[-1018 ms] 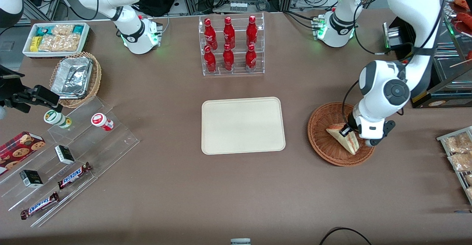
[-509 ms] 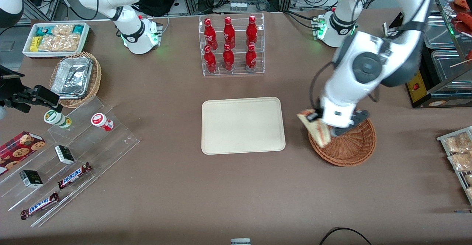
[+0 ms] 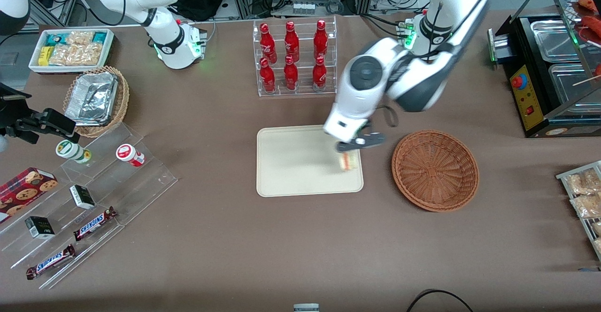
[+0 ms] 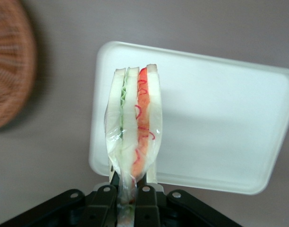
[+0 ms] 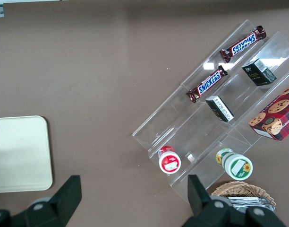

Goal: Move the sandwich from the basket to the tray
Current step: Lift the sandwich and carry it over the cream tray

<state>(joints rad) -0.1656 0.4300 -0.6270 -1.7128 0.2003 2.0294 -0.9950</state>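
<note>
Brown table cloth carries the tray (image 3: 300,161) and the emptied basket (image 3: 435,170). The sandwich (image 4: 134,135) is held clamped in the jaws of the gripper (image 3: 350,150), hanging below them over the tray's basket-side end. Lowering and release are judged to be left.

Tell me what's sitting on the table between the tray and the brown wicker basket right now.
Nothing: the front view shows bare table between the tray and the basket. The gripper holds the sandwich above the tray's basket-side edge.
</note>
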